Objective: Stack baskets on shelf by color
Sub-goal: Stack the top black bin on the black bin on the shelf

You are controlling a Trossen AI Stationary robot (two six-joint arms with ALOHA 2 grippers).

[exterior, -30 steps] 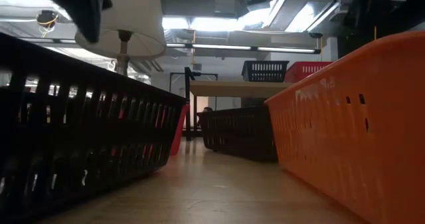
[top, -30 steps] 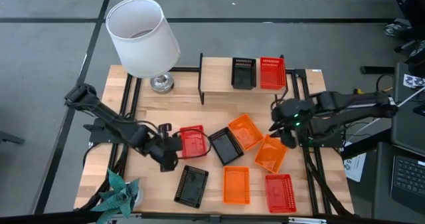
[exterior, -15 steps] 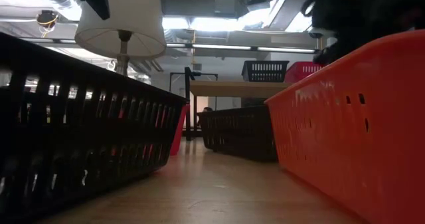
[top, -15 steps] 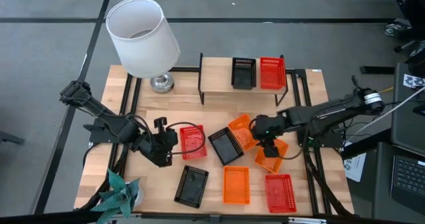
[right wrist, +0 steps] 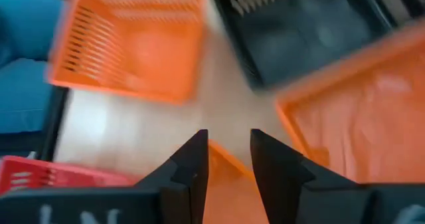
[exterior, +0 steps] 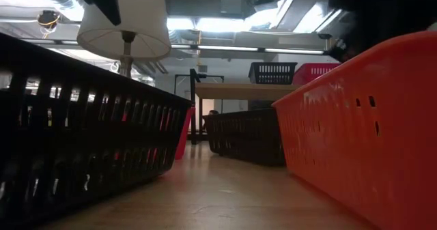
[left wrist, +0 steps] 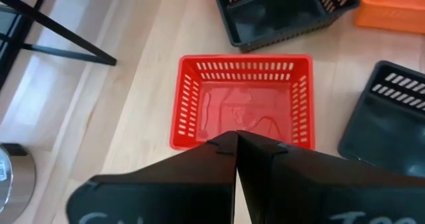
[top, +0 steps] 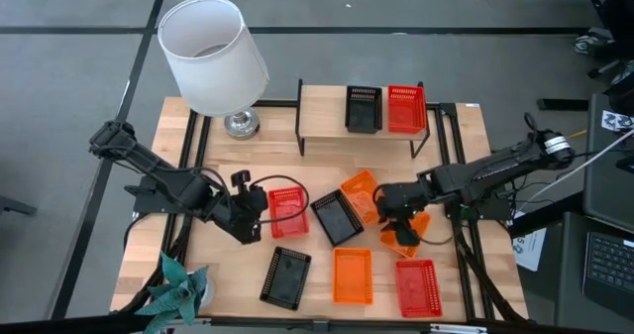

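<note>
Baskets: three red, three black, three orange; two on shelf [top: 327, 116]. Left gripper [left wrist: 236, 139] closed, empty; right gripper [right wrist: 229, 147] open.

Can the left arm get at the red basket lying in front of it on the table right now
Probably yes. The left claw hangs just over the near wall of the red basket, its fingers closed together. The basket lies alone, upright and empty; nothing lies between. The claw would need to open first.

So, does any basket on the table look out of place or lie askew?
Yes. Two orange baskets and a black basket lie turned at angles mid-table, the orange pair partly under the right gripper. Nothing looks spilled or damaged.
</note>
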